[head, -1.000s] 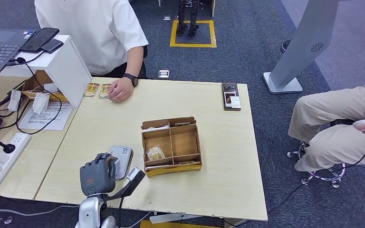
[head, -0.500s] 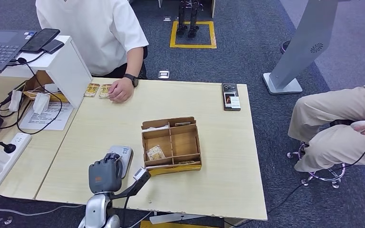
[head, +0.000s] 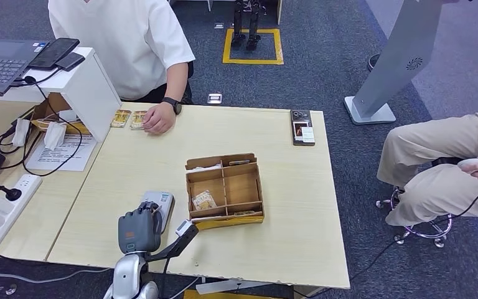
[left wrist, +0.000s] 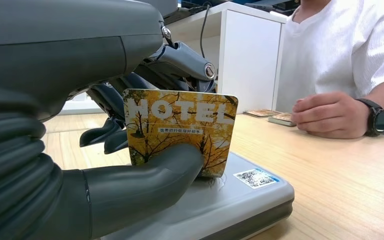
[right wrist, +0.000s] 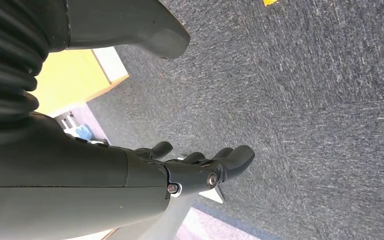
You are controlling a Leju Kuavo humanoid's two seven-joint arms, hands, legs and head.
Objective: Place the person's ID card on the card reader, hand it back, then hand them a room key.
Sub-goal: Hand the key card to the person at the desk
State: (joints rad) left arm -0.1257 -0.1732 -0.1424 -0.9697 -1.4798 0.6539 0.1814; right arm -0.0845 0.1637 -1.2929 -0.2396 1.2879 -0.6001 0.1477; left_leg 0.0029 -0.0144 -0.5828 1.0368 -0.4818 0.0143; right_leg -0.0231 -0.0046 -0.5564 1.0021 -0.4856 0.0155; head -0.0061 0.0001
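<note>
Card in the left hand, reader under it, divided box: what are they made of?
Card: looks like glossy printed plastic, stiff and flat in the left hand, though coated paper is possible.
Card reader: grey moulded plastic, matte, with rounded edges and a QR sticker.
Divided box: brown corrugated cardboard, with raw edges and slotted dividers.

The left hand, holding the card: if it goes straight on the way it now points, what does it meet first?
Most likely the seated person's hand or the cards beside it, across the table: the left hand holds the hotel card just above the reader's grey top, fingers pointing level across it. Whether the card already touches is unclear.
</note>
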